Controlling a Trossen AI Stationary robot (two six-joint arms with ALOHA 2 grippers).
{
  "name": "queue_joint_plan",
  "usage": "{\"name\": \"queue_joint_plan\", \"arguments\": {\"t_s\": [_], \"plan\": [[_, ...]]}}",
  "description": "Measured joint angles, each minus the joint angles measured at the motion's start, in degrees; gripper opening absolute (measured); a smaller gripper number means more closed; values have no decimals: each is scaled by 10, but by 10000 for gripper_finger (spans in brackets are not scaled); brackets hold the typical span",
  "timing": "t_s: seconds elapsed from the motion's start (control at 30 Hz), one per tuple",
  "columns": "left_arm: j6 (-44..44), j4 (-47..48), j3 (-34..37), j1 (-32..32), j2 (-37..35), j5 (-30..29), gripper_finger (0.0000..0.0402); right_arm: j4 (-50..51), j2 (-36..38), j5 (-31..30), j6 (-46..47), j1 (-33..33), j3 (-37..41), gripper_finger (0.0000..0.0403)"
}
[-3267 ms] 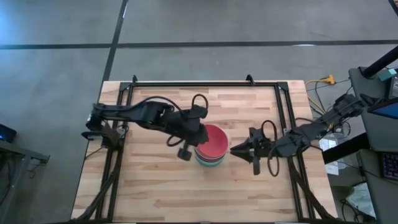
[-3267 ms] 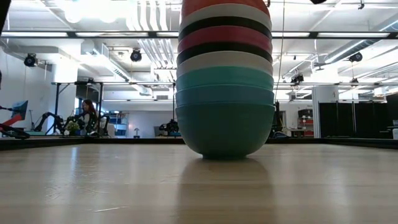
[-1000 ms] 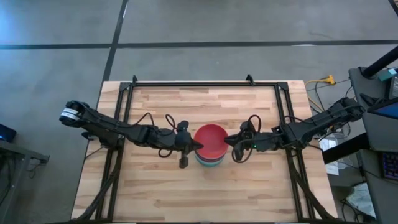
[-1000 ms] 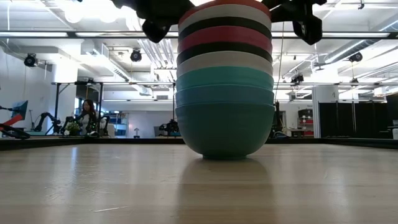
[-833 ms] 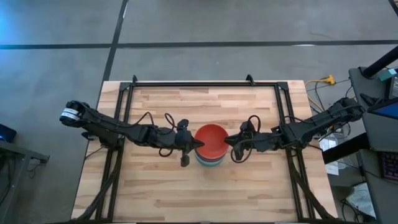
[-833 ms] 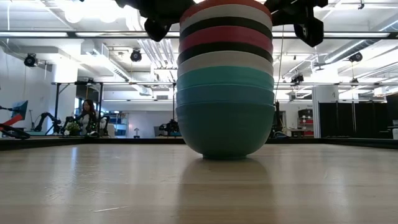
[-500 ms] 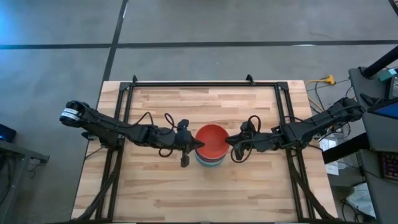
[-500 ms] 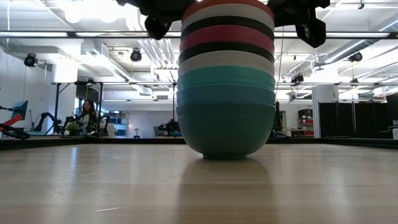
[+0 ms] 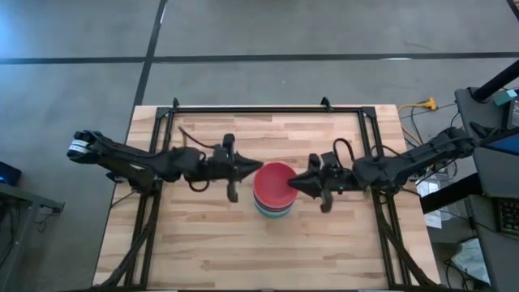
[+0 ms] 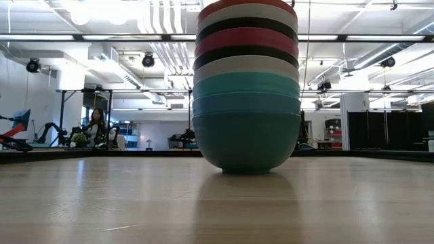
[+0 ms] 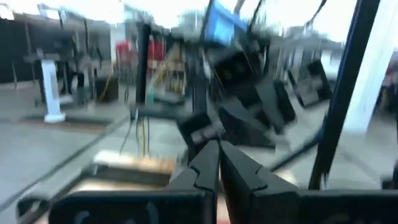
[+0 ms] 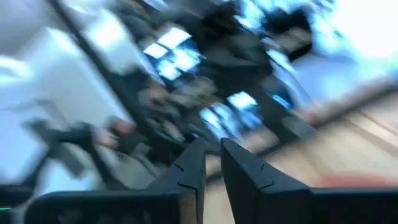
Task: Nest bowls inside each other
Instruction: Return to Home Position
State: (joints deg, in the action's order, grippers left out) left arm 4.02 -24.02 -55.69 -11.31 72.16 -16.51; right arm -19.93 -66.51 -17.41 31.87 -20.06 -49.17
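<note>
Bowls (image 10: 245,88): nine, nested in one upright column near the middle of the table (image 9: 203,243). Bands from the base read teal, blue, teal, white, black, magenta, black, white, with the red bowl (image 9: 274,184) on top. No bowl lies loose on the wood, so the nesting is judged complete.

Left gripper (image 9: 257,169): just beside the column's left flank. Its fingers (image 11: 202,171) are pressed together and hold nothing.

Right gripper (image 9: 293,184): tip over the right part of the red bowl. Its fingers (image 12: 189,165) are drawn to a narrow slit and hold nothing.

Contact: whether either tip touches the red rim cannot be told from above.

Step in hand: withdrawal of both arms to rest.

Handling note: the column is tall on a small rounded foot, so it is likely to tip under a sideways nudge. Each tip is best drawn straight outward from the stack before any swing or fold of the arm. Elbows and cables should be kept clear of the top rim.
</note>
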Motion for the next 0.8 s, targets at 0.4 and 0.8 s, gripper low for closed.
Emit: {"name": "queue_joint_plan", "arguments": {"t_s": [0.4,0.8], "plan": [[-22,-217,-50,67,-18,62,0,-441,-4,128,-189,156,0,9],[-149,-41,-31,125,-274,42,0,-118,338,240,-195,350,-1,8]]}}
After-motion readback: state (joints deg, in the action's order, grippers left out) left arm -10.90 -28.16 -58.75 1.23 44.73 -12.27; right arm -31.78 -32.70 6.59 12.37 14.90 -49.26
